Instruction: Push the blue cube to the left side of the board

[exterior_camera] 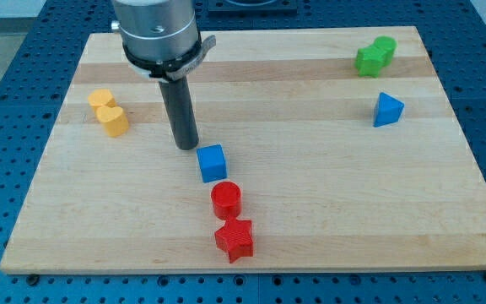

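The blue cube (212, 162) sits near the middle of the wooden board (310, 211), slightly toward the view's bottom. My tip (187, 146) rests on the board just up and to the left of the cube, close to its upper left corner; whether it touches the cube cannot be told. The dark rod rises from the tip to the grey arm head at the view's top.
A red cylinder (225, 199) lies just below the blue cube, with a red star (234, 240) below that. A yellow heart-like block (109, 111) is at the left. A green block (374, 57) and a blue triangular block (386, 110) are at the upper right.
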`<action>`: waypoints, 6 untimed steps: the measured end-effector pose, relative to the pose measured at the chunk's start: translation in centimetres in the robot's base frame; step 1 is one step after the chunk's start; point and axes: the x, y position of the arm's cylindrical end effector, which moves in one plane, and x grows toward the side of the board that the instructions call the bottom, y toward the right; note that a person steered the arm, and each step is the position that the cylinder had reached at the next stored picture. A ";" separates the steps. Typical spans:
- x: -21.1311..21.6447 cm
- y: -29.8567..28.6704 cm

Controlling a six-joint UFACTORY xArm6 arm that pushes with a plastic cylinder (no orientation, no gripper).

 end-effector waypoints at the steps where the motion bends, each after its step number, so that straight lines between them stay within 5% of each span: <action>1: -4.5 3.5; 2: -7.2 10.1; 4: 0.1 9.3; 6: 0.8 7.5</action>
